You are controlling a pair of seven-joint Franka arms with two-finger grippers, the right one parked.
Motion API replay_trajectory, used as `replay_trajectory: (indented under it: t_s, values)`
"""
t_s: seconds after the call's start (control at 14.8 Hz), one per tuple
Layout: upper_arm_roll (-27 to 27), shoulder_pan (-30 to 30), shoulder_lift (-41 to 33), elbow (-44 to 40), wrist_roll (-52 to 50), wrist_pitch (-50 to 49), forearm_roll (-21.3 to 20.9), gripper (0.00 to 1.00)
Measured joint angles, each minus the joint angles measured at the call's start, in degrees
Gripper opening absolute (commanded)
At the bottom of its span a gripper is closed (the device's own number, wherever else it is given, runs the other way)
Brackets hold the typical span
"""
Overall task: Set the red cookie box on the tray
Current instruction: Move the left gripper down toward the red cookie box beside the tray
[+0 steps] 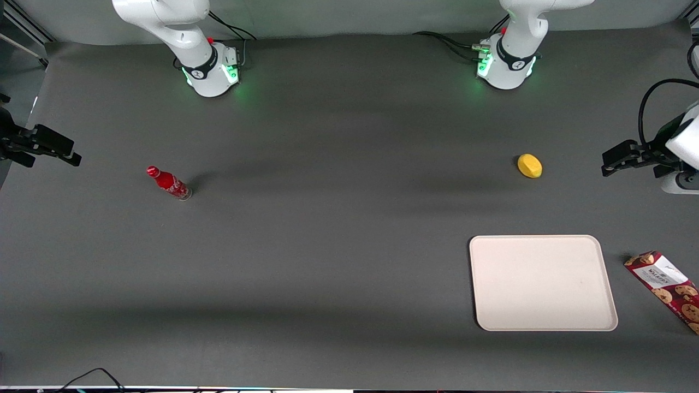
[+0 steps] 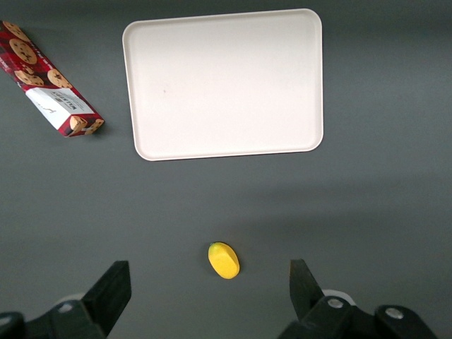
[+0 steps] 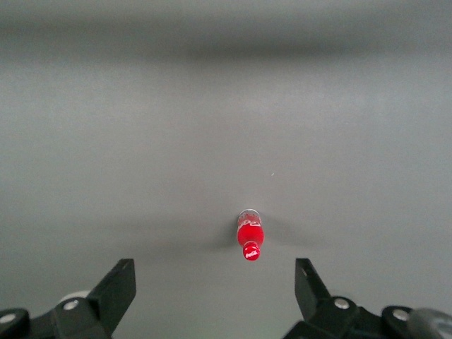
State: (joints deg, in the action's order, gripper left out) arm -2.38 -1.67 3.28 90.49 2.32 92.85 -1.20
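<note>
Cookie box (image 2: pixel 49 81), a long narrow glossy carton, lies flat on the matte grey desk (image 2: pixel 367 212) just beside the smooth, round-cornered tray (image 2: pixel 223 85), one end cut off from view. Fingers (image 2: pixel 113 291) of the gripper (image 2: pixel 208 293) are spread wide, holding nothing, above a small yellow oval lemon (image 2: pixel 224 260); box and tray are well apart from them.

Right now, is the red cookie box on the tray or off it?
Off: red cookie box lies on the table beside the bare tray; the open gripper hangs near the lemon.
</note>
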Motion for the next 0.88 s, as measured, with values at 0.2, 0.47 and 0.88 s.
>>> replay_trajectory:
  t_s: [0.2, 0.47, 0.88]
  values:
    - [0.00, 0.01, 0.54, -0.18, 0.00, -0.01, 0.00, 1.00]
    - [0.06, 0.02, 0.76, -0.24, -0.03, -0.02, 0.00, 1.00]
    - [0.86, -0.93, 1.65, -0.26, -0.02, -0.99, -0.10, 1.00]
